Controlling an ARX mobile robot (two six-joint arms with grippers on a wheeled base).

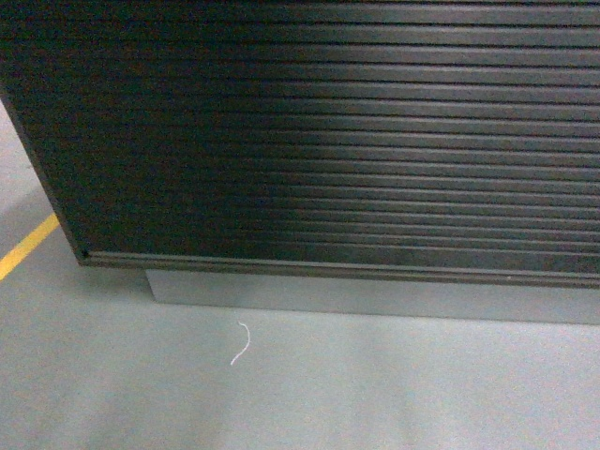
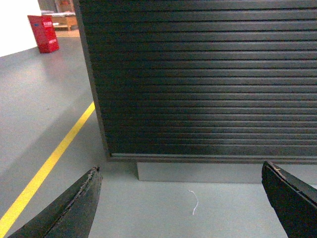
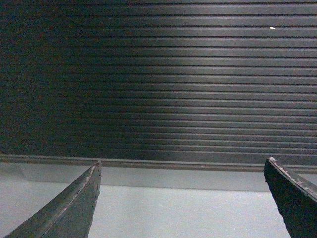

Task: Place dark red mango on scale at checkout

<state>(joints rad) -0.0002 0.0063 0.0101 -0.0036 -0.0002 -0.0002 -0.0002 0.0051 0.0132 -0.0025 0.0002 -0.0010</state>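
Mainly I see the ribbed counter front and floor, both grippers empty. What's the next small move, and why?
Probably tilt the head camera up to find the countertop. Every view shows mainly the checkout front, its plinth and the grey floor; neither mango nor scale is in sight. The left gripper and right gripper are open, holding nothing, so there is nothing to place.

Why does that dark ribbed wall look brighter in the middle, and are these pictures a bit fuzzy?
Head view: a soft pale sheen runs down the middle of the checkout front, its left side darker; slightly soft and grainy. Left wrist view: sharper, same central sheen, floor evenly lit. Right wrist view: dimmest, with a greenish cast; the open right pincer fingers look blurred at the edges.
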